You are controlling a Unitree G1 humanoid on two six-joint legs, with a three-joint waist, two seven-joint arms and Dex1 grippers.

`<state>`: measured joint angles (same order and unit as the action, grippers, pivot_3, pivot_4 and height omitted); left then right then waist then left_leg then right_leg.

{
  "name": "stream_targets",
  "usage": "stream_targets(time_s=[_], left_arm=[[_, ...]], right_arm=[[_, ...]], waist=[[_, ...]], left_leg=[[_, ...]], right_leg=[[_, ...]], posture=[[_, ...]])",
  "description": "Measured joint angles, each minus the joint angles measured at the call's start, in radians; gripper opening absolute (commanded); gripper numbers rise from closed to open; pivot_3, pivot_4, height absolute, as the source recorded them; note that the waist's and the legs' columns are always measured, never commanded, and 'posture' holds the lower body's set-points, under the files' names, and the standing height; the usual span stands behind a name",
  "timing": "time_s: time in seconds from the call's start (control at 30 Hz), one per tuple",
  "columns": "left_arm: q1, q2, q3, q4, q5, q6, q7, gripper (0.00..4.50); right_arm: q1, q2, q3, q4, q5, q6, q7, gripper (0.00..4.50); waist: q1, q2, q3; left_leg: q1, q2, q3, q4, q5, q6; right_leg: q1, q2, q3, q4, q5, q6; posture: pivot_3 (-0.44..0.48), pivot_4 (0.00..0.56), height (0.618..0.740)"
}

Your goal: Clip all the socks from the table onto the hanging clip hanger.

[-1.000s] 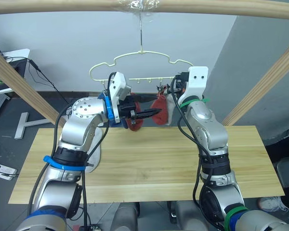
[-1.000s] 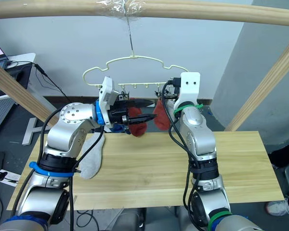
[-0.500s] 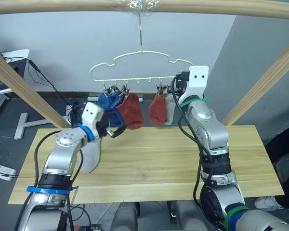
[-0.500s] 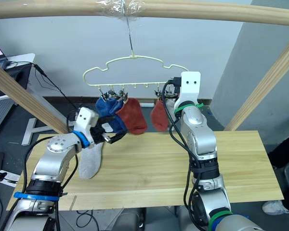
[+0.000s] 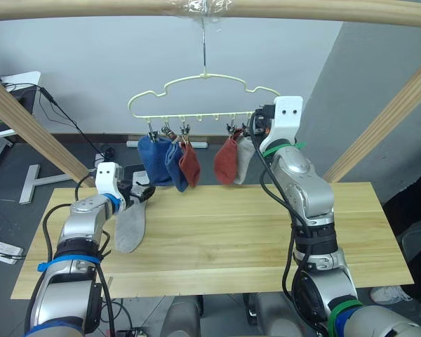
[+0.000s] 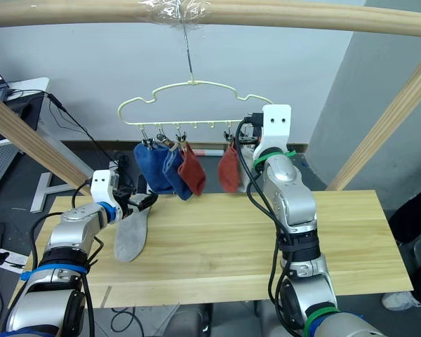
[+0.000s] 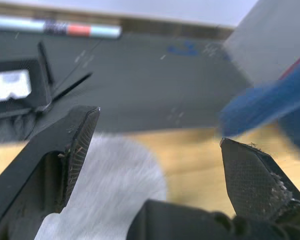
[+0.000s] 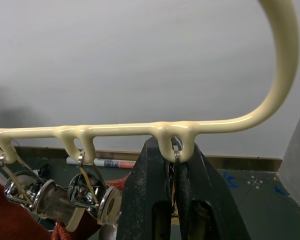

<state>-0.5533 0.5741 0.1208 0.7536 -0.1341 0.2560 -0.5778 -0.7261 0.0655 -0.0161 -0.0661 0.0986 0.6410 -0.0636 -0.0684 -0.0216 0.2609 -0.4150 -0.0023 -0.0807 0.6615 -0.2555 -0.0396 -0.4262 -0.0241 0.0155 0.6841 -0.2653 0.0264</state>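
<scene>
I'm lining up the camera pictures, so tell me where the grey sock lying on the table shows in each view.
Left eye view: grey sock at the table's left end, under the left gripper.
Right eye view: same spot.
Left wrist view: pale knit between the open fingers.
Right wrist view: absent.
Shared landmark: blue sock.

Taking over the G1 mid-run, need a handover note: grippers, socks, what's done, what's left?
Left gripper: open, low over the table, just above the last light grey sock, not gripping it.
Right gripper: up at the clip hanger, shut on the end clip at the hanger's right end.
Done: five socks hang from the clips: two blue socks, two rust red socks and the hung grey sock.
Left: pick up the last light grey sock and clip it on, probably at the end clip the right gripper is pinching.
</scene>
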Motion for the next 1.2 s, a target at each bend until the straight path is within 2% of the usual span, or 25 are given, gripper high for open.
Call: stream_targets(time_s=[0.3, 0.4, 0.73, 0.83, 1.0, 1.2], left_arm=[[0.023, 0.008, 0.001, 0.006, 0.034, 0.096, 0.058, 4.48], [0.014, 0.010, 0.005, 0.007, 0.022, 0.151, 0.042, 3.86], [0.045, 0.021, 0.004, -0.030, 0.021, 0.175, 0.016, 0.88], [0.107, 0.021, -0.016, -0.098, 0.020, 0.122, -0.055, 0.08], [0.159, 0.000, -0.124, -0.269, 0.017, 0.033, -0.240, 0.02], [0.065, -0.094, -0.190, -0.470, -0.087, 0.023, -0.420, 0.02]], right_arm=[[0.000, 0.001, 0.006, -0.012, 0.002, 0.023, 0.005, 0.00], [0.000, 0.002, 0.006, -0.017, 0.002, 0.028, 0.005, 0.00], [0.000, 0.006, 0.009, -0.039, 0.002, 0.058, 0.011, 0.00], [0.001, 0.006, 0.009, -0.042, 0.002, 0.063, 0.016, 0.00], [0.001, 0.006, 0.008, -0.042, 0.002, 0.064, 0.018, 0.00], [0.000, 0.011, 0.009, -0.042, 0.002, 0.064, 0.018, 0.00]], waist=[[-0.002, 0.000, 0.000], [-0.007, 0.000, 0.000], [-0.014, 0.001, 0.001], [-0.015, 0.002, 0.001], [-0.009, 0.002, 0.005], [-0.012, 0.002, 0.007]], left_leg=[[0.000, 0.000, 0.000, 0.000, 0.000, 0.000], [0.000, 0.000, 0.000, 0.000, 0.000, 0.000], [0.003, 0.000, 0.001, 0.000, 0.000, 0.000], [0.003, 0.000, 0.001, 0.000, 0.000, 0.000], [0.001, -0.001, 0.000, 0.000, 0.000, 0.000], [0.000, -0.002, 0.000, 0.000, 0.000, 0.000]], right_leg=[[0.000, 0.000, 0.000, 0.001, 0.000, 0.000], [0.000, 0.000, 0.000, 0.001, 0.000, 0.000], [0.000, -0.004, 0.002, 0.005, 0.000, 0.000], [0.000, -0.004, 0.002, 0.005, 0.000, 0.000], [0.000, -0.005, 0.001, 0.004, 0.000, 0.000], [0.000, -0.006, 0.001, 0.002, 0.000, 0.000]], posture=[[-0.059, 0.284, 0.720], [-0.064, 0.289, 0.720], [-0.060, 0.301, 0.720], [-0.057, 0.300, 0.720], [-0.056, 0.294, 0.720], [-0.069, 0.294, 0.720]])
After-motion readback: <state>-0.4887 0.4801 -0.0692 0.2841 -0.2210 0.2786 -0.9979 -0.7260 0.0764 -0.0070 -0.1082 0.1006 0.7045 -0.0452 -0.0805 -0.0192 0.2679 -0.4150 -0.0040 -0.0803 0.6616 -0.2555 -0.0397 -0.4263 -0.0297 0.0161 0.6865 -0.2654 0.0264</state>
